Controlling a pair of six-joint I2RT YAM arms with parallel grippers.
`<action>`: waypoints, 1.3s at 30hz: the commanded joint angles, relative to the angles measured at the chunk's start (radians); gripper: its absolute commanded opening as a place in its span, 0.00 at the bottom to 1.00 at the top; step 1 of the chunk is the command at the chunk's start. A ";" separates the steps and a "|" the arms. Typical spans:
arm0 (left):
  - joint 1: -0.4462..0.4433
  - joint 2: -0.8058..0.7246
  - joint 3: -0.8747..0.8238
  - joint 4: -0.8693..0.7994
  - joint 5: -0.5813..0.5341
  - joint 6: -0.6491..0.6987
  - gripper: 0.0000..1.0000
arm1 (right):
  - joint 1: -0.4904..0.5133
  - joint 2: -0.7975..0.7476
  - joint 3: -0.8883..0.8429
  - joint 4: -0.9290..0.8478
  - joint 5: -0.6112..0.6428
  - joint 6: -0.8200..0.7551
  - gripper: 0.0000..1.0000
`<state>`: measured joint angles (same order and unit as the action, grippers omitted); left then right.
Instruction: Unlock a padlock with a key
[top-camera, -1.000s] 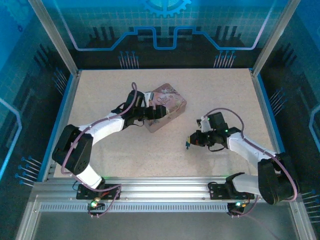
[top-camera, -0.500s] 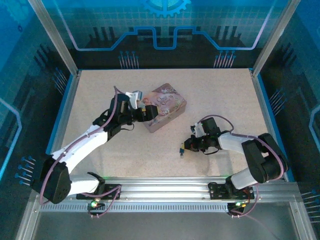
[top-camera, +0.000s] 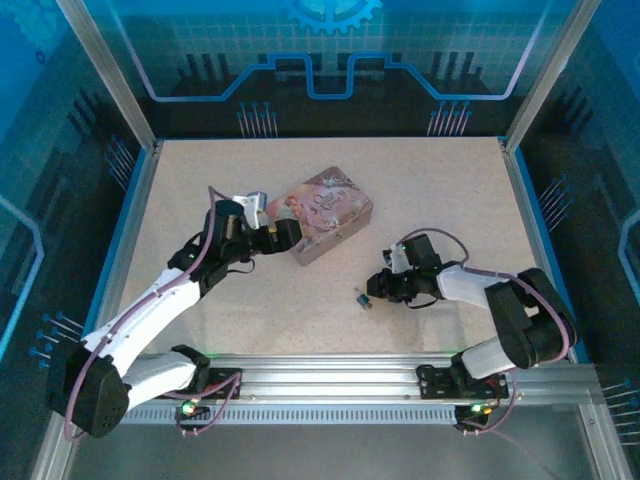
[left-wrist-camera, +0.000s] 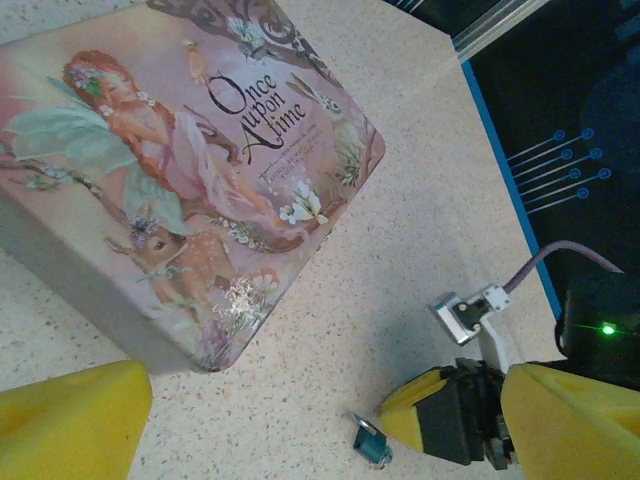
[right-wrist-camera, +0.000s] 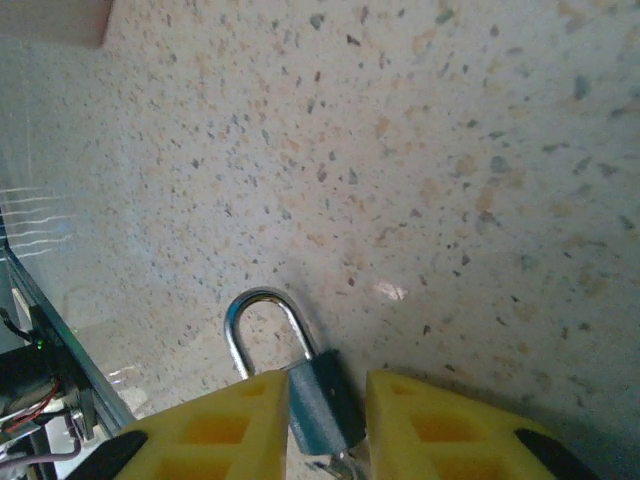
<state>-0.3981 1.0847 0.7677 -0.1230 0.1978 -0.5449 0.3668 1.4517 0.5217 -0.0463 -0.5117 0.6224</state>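
**Right tool** (right-wrist-camera: 328, 388): set narrow. Its two yellow fingers (right-wrist-camera: 215, 430) flank the blue body of the padlock (right-wrist-camera: 318, 402) but are opening, so the tool is judged not to be gripping the body. The padlock lies low against the tabletop (right-wrist-camera: 450, 150).

**Long axis:** in the right wrist view the body sits between the fingers. The shackle (right-wrist-camera: 260, 294) projects out past the fingertips toward 11 o'clock, closed into the body. A small silvery piece shows under the body at the lower frame edge. Whether it is a key cannot be told.

**Position, top view:** the padlock sits at the tip of the right tool, at its 8 o'clock, in the near-right part of the tabletop.

**Left tool** (top-camera: 284, 236): wide open, holding nothing. A pink tin (top-camera: 325, 212) lies just beside it at 2 o'clock. From this tool the padlock lies at 4 o'clock, well apart.

**Nearer arm:** the right. The coming move is probably this arm drawing back, leaving the padlock on the table; the body's keyhole end points back into the right tool.
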 joint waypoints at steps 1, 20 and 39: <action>0.014 -0.061 -0.034 -0.029 -0.057 -0.003 0.93 | -0.019 -0.093 -0.005 -0.078 0.056 -0.031 0.29; 0.194 -0.177 -0.245 0.135 -0.577 0.238 0.99 | -0.298 -0.443 0.064 -0.104 0.583 -0.411 1.00; 0.250 0.054 -0.448 0.624 -0.432 0.518 0.99 | -0.322 -0.184 -0.192 0.755 0.550 -0.631 1.00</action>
<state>-0.1616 1.1156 0.3412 0.3908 -0.3088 -0.0662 0.0578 1.2415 0.3431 0.5312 0.0803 0.0319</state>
